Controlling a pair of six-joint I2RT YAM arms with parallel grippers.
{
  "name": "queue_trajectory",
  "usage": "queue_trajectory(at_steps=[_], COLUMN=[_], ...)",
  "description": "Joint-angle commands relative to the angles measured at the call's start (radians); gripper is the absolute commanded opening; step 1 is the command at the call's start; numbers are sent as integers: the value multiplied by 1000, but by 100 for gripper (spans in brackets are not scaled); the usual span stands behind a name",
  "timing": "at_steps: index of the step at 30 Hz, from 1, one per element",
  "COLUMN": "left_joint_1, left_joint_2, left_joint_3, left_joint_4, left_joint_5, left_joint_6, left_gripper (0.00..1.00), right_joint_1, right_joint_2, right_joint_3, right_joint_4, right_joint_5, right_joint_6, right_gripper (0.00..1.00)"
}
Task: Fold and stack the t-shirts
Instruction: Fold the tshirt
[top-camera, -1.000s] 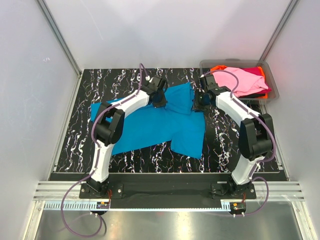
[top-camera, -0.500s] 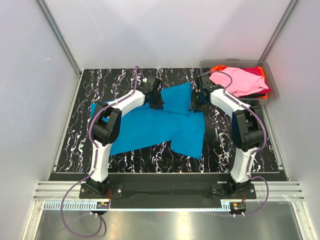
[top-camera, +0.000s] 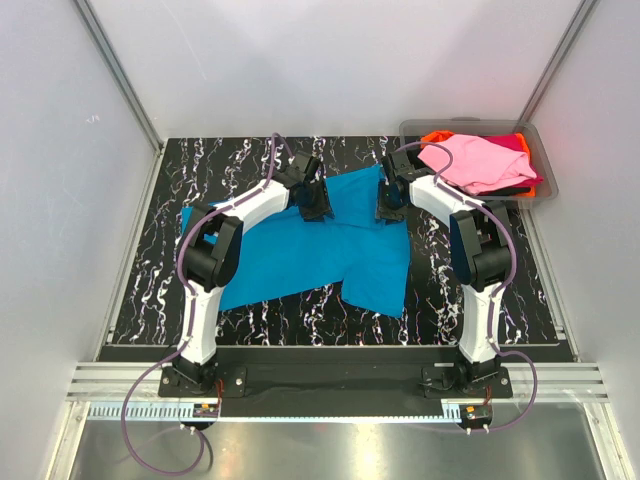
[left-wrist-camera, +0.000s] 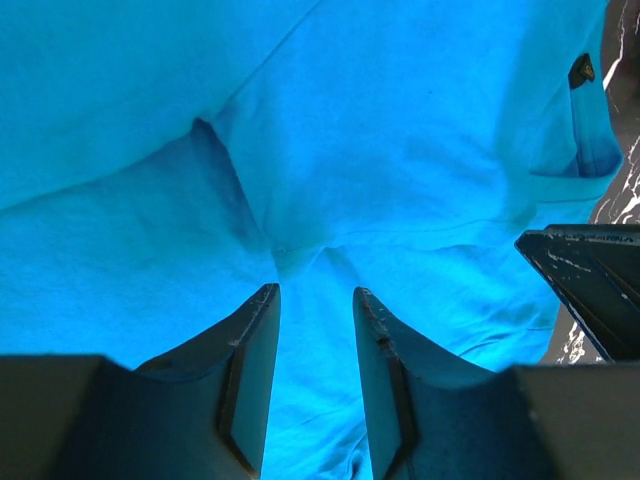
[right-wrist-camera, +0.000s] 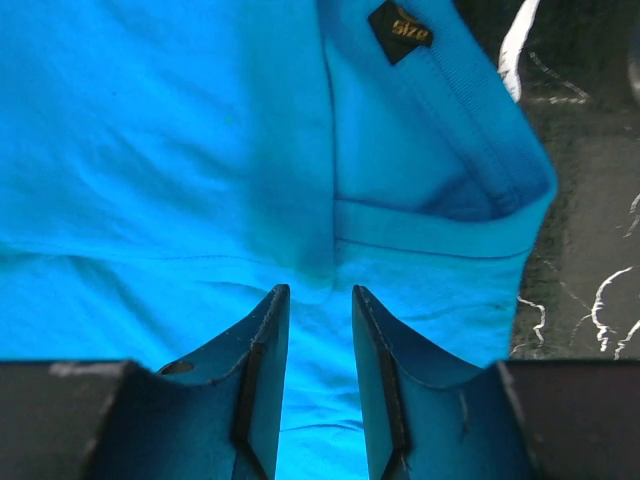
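While the blue t-shirt (top-camera: 300, 255) lay spread on the tabletop (top-camera: 160, 290) just left of the bin (top-camera: 541, 150), you had both arms reaching to its far edge. The left pincer (left-wrist-camera: 315, 292), farther from the bin, stood narrowly parted over a pucker in the cloth, gripping nothing. The right pincer (right-wrist-camera: 320, 290), nearer the bin, was likewise narrowly parted, below the collar (right-wrist-camera: 480, 110) and its label (right-wrist-camera: 400, 30). A pink t-shirt (top-camera: 480, 162) lay uppermost in the bin.

the top external camera looks down from high behind the arm bases (top-camera: 205, 378) over the whole black marbled table (top-camera: 150, 300). each wrist camera peers past its own fingers (left-wrist-camera: 250, 390), very close above the turquoise t-shirt (top-camera: 290, 255). both wrist views share its collar label (right-wrist-camera: 400, 30)
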Motion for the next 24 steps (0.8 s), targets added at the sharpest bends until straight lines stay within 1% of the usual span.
queue_trajectory(at_steps=[1,5,9,17,22,24], left_joint_1=[1,1,3,1,1,3], left_joint_2=[-4,-8,10,36,50,53], left_joint_3=[12,-14,-10,9,15,13], left_joint_4=[5,3,2,0,-1,-3], left_joint_5=[39,23,36,42,51,46], left_joint_6=[8,7,8,8,8,11], left_gripper=[41,41,41,45,45,42], right_joint_1=[8,8,8,8,8,8], right_joint_2=[8,8,18,49,58,64], right_joint_3=[39,36,44,54,57,62], right_joint_4=[21,21,24,25,24,25], right_joint_5=[47,47,30,21,12,10], right_joint_6=[-15,-22,-24,-21,-16,-16], right_gripper=[38,38,38,40,39,39])
